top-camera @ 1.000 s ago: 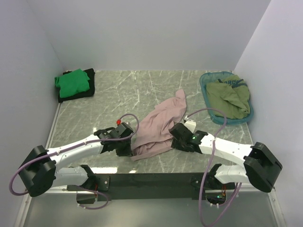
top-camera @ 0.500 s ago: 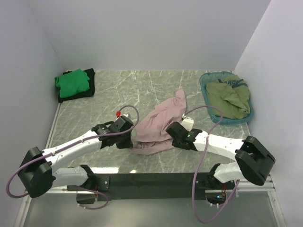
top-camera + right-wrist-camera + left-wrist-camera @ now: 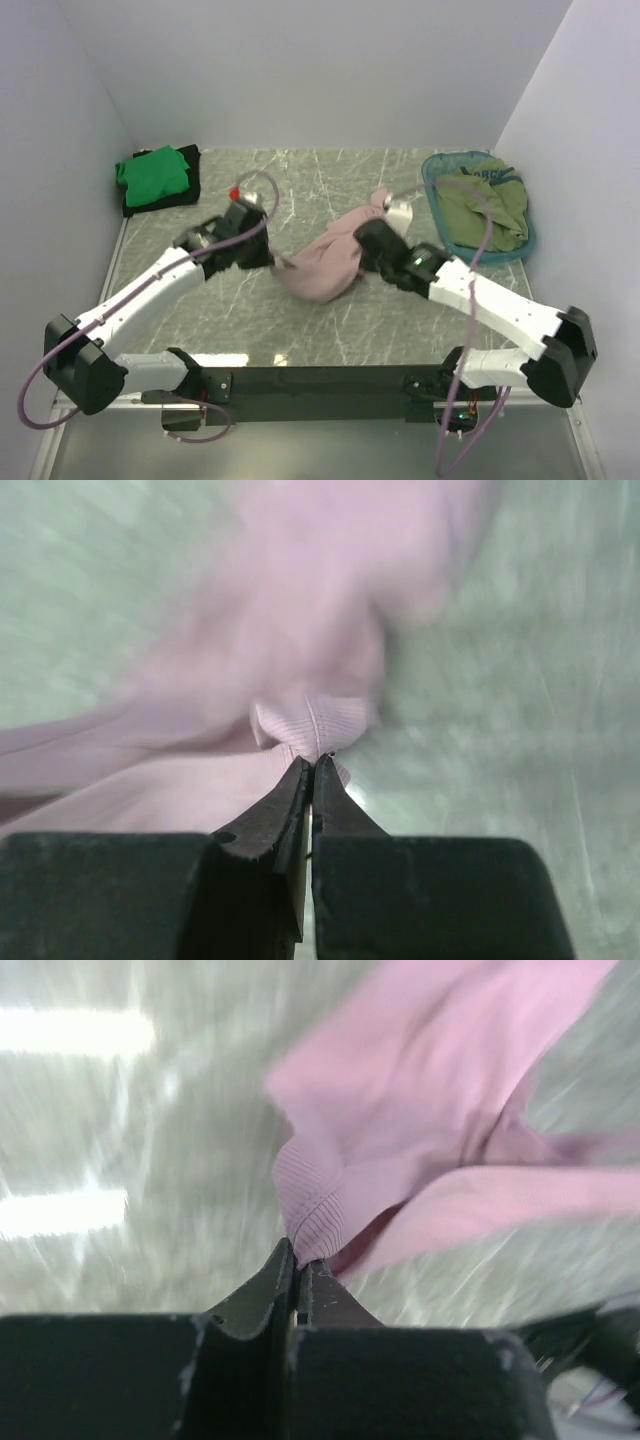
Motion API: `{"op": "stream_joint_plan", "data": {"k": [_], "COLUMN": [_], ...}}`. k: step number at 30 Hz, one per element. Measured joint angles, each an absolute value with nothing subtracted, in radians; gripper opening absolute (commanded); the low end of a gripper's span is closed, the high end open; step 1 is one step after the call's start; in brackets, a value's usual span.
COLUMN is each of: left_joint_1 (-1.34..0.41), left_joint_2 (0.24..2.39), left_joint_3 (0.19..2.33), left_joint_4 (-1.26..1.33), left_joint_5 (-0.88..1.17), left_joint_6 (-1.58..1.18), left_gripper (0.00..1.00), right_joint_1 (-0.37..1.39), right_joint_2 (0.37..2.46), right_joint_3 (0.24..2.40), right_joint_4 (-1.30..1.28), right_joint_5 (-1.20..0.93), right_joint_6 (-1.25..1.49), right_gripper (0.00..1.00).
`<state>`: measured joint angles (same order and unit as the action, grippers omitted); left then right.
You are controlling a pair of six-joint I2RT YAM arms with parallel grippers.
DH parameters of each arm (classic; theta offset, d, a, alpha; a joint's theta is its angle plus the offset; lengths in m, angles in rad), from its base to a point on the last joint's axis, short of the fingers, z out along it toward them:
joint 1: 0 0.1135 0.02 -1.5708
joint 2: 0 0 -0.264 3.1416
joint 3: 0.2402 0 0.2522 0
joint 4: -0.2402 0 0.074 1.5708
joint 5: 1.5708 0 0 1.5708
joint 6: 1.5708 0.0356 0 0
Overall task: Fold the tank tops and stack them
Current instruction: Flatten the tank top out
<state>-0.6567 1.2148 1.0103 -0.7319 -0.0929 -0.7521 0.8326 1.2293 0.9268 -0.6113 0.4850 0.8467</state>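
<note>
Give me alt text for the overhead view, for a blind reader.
The left claw and right claw pinch opposite edges of a dusty pink cloth tank top. Back left, a bright green top lies on a black top; back right, an olive top lies in a teal oval basket.

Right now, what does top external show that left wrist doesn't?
Only top external: the green top on the black top at back left, and the basket holding the olive top at back right. Only left wrist: a close-up of the ribbed hem pinched in the shut left gripper. Both: the pink top, the left gripper's hold on it, and the marble table.
</note>
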Motion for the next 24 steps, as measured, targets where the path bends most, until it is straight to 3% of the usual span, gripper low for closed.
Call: {"op": "stream_joint_plan", "data": {"k": [7,16,20,24], "left_joint_1": [-0.524,-0.468,-0.463,-0.463], "left_joint_2": [1.324,1.556,1.562,1.44], "left_joint_3": [1.449,2.101,2.245,2.146], "left_joint_4": [-0.749,-0.81,-0.78,-0.599], "left_joint_5": [-0.129,-0.182,-0.179,-0.146], "left_joint_6": [-0.628,-0.512,-0.485,-0.455], "left_gripper": [0.01,0.01,0.01,0.01], "right_joint_1": [0.802,0.774,0.773,0.772], "right_joint_2": [1.207,1.296,1.345,1.337], "right_joint_3": [1.421,1.789,1.941,2.035], "right_joint_4": [-0.598,-0.514,-0.502,-0.482], "right_joint_5": [0.583,0.603,0.57,0.503], "right_joint_6": [0.551,0.17,0.047,-0.029], "right_gripper": [0.0,0.0,0.0,0.0]}}
